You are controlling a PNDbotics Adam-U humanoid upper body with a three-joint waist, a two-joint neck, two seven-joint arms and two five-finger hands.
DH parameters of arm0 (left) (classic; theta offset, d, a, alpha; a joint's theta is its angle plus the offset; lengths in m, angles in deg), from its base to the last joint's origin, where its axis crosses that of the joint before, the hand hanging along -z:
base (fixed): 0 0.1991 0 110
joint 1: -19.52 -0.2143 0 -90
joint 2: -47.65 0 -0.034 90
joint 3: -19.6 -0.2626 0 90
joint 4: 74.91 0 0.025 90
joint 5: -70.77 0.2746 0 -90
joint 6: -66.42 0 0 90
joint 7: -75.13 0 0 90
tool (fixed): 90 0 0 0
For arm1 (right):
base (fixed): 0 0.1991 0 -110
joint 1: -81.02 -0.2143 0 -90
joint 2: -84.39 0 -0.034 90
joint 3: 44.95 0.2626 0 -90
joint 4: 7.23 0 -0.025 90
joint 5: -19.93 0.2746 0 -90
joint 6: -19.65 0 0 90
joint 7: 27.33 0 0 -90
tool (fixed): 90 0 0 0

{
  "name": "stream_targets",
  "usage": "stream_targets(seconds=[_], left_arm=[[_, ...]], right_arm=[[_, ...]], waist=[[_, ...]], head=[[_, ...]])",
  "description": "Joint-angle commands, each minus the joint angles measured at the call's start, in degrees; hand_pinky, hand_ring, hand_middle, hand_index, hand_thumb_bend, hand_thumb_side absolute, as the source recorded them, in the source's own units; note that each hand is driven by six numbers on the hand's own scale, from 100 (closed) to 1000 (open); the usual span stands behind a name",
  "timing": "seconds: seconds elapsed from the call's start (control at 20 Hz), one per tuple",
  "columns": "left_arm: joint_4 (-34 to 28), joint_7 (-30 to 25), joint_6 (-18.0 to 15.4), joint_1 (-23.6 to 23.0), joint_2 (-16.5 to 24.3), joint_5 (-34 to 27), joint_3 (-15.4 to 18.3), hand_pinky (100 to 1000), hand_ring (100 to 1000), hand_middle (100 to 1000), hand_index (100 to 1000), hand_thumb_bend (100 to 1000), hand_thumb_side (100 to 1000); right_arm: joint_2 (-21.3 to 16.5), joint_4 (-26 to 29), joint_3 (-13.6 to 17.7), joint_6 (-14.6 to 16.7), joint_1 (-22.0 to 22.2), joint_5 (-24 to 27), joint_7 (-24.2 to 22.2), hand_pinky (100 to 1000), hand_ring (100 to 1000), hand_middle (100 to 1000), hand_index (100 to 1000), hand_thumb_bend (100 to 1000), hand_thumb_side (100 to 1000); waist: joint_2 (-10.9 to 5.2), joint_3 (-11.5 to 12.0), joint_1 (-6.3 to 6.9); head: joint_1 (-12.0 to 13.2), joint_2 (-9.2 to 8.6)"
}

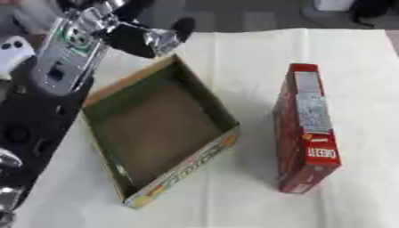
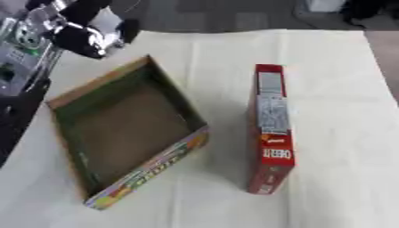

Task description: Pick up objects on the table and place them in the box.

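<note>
Cereal box [image 1: 306,129] lies lengthwise, right of the open box [image 1: 156,129] — our left hand [image 1: 152,38], fingers curled empty, hangs far-left.

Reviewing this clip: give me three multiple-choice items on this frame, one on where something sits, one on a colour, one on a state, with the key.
1. Where is the red carton relative to the open box?
A. inside it
B. on the table to its right, apart
C. stacked on its rim

2. What colour is the carton mainly?
A. red
B. blue
C. green

3. What does the box hold?
A. the carton
B. two cartons
C. nothing visible

Key: B, a strip of white tablecloth shows between box and carton; A, its faces are red with a pale label; C, only the bare brown floor of the box shows.
</note>
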Motion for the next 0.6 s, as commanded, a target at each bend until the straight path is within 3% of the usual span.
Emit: stream_targets(seconds=[0.05, 0.1, 0.15, 0.2, 0.35, 0.4, 0.6], left_arm=[[2.2, -8.5, -2.5, 3.6, 3.0, 1.1, -1.1, 956, 862, 992, 939, 100, 278], [3.0, -10.5, -3.4, 4.9, 3.8, 2.3, -1.7, 972, 901, 1000, 968, 211, 210], [3.9, -12.2, -4.4, 6.3, 4.6, 3.9, -2.7, 972, 901, 1000, 968, 211, 210], [4.9, -13.0, -5.4, 7.5, 5.1, 5.3, -3.7, 958, 912, 1000, 976, 332, 178], [8.3, -13.7, -8.9, 11.1, 6.2, 9.5, -6.3, 947, 913, 996, 981, 387, 149], [9.3, -13.7, -10.1, 12.0, 6.2, 10.5, -6.6, 925, 915, 986, 984, 439, 100], [11.8, -12.8, -14.2, 14.6, 5.1, 13.1, -6.4, 910, 910, 973, 980, 504, 100]], right_arm=[[-1.1, 0.8, 0.0, -0.1, -0.2, 0.0, -0.3, 525, 745, 794, 822, 100, 619], [-1.2, 0.8, -0.1, 0.0, -0.2, 0.0, -0.3, 525, 744, 794, 821, 100, 620], [-1.3, 0.8, -0.1, 0.0, -0.2, 0.0, -0.3, 525, 744, 794, 821, 100, 620], [-1.4, 0.8, -0.1, 0.0, -0.1, 0.0, -0.4, 525, 744, 794, 821, 100, 620], [-1.6, 0.7, -0.2, 0.0, 0.0, 0.0, -0.5, 525, 744, 794, 822, 100, 619], [-1.6, 0.7, -0.2, 0.0, 0.0, 0.0, -0.5, 524, 745, 794, 823, 100, 618], [-1.7, 0.7, -0.3, -0.1, 0.2, 0.1, -0.7, 524, 745, 794, 823, 100, 618]], waist=[[-1.17, -0.2, 0.09], [-1.26, -0.3, 0.22], [-1.32, -0.5, 0.33], [-1.38, -0.6, 0.45], [-1.48, -0.9, 0.85], [-1.51, -0.9, 0.96], [-1.58, -1.1, 1.26]], head=[[0.3, -0.01], [0.3, -0.01], [0.4, -0.01], [0.3, -0.01], [0.2, -0.01], [0.2, -0.01], [0.2, -0.01]])
